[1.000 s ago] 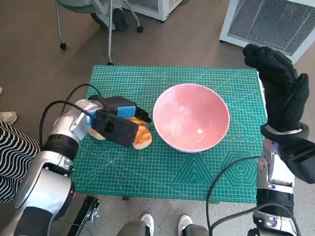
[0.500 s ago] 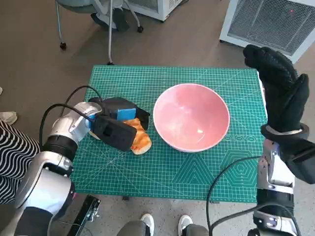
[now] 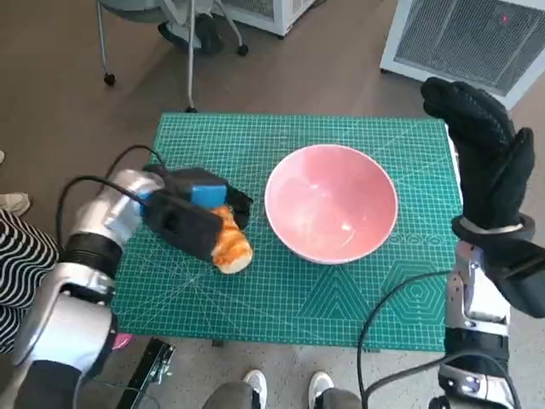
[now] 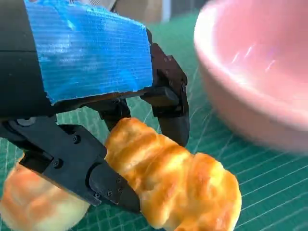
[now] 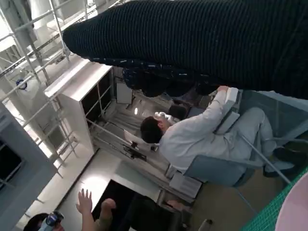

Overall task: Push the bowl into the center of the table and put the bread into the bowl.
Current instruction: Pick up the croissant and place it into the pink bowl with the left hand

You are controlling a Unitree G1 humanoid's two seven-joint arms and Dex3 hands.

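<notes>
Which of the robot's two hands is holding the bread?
The left hand, the black one with blue tape on its back, grips the bread beside the pink bowl. The gloved right hand is raised, holding nothing.

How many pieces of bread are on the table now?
2. One piece is on the green mat, left of the pink bowl, and the left hand holds it between its fingers. The hand hides part of it; another piece shows beside it.

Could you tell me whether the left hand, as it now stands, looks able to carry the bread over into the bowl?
Probably yes. The left hand already grips the bread, the pink bowl sits open and empty right beside it, and nothing stands between them.
</notes>
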